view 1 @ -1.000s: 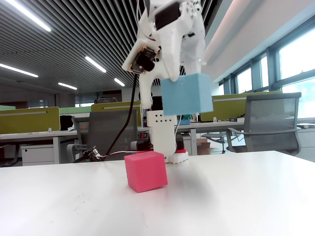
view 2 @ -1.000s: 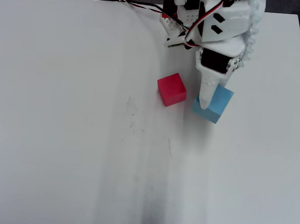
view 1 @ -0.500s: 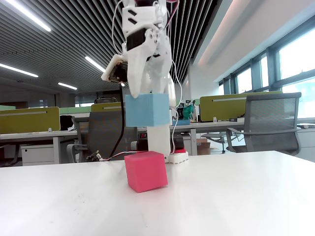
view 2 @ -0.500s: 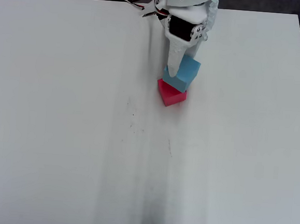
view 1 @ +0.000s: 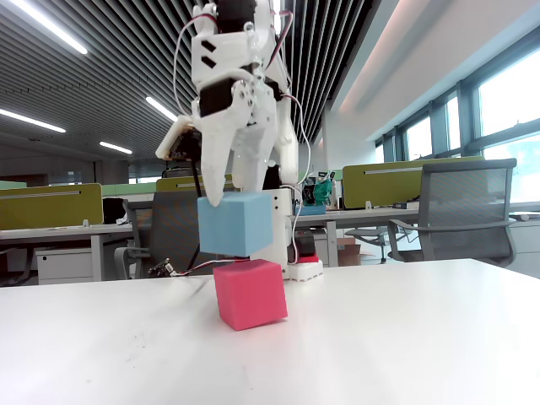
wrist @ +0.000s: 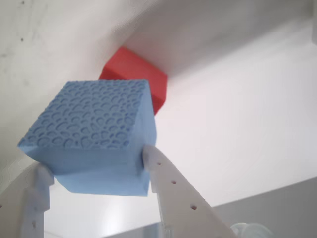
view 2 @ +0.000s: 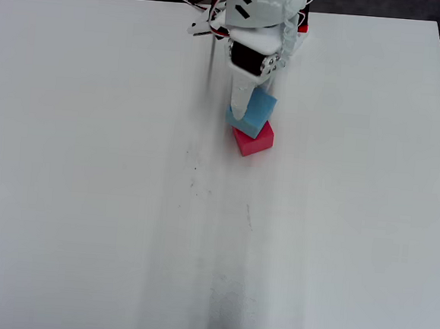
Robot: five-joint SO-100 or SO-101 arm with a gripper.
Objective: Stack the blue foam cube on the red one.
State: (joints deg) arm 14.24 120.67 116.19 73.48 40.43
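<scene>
gripper (view 1: 238, 201) clamped on blue foam cube (view 1: 235, 224) | you've got it in air just above red one (view 1: 250, 293), not touching, fixed view | red one sits on table (view 1: 405, 337)

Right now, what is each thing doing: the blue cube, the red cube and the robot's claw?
blue foam cube: pinched in the gripper, lifted off the table, just above the red one, not resting on it.
red foam cube: sitting on the white table, free.
gripper: shut on the blue cube.
</scene>
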